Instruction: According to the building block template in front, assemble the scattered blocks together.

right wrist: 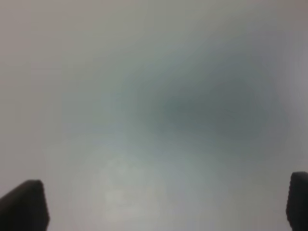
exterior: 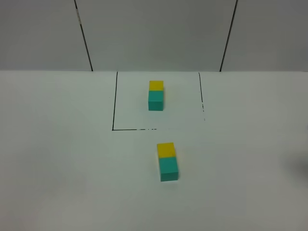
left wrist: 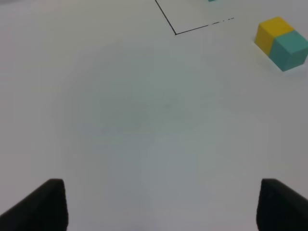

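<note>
Looking down, you are seeing the small yellow-and-teal template bar (exterior: pixel 156 96) sitting inside the black-lined square (exterior: pixel 114 102). Nearer you, the loose yellow cube (exterior: pixel 166 149) is touching the loose teal cube (exterior: pixel 169 169). Your left gripper (left wrist: pixel 161 204) and right gripper (right wrist: pixel 163 204) are both spread wide, holding nothing.

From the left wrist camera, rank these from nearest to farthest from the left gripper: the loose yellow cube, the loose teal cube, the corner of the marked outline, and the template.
From the left gripper, open over bare table:
1. Loose teal cube, off to one side.
2. Loose yellow cube, touching the teal one; these two are nearly too close to call.
3. Outline corner, ahead.
4. Template, inside the outline, barely in view.
</note>
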Motion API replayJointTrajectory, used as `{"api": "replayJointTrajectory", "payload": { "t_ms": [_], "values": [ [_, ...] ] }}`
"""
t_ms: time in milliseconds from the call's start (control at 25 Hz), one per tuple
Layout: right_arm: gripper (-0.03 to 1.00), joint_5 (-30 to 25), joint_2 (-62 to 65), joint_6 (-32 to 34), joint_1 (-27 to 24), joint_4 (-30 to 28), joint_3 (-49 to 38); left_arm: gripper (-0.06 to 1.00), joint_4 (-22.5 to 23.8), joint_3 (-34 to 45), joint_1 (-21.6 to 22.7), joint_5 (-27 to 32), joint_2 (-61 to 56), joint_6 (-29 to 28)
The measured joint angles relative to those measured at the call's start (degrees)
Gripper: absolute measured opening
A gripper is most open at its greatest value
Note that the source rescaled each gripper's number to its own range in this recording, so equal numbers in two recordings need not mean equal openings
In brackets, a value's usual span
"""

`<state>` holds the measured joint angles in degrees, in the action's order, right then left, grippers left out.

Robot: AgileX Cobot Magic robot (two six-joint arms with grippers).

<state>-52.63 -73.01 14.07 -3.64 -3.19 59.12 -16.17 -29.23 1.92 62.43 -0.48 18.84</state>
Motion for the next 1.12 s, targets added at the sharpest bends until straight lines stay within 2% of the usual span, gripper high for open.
{"api": "replayJointTrajectory", "payload": {
  "t_ms": [400,680,1120],
  "values": [
    [1.00,-12.43,31.21,-0.16,-0.15,-2.41,-14.56,0.72,0.00,0.00,0.00,0.00,0.00,0.05],
    [1.00,-11.23,47.69,-0.38,-0.15,-0.23,-23.28,0.72,0.00,0.00,0.00,0.00,0.00,0.05],
    [1.00,-9.94,61.04,-6.23,4.67,1.06,-27.48,0.72,0.00,0.00,0.00,0.00,0.00,0.05]
  ]
}}
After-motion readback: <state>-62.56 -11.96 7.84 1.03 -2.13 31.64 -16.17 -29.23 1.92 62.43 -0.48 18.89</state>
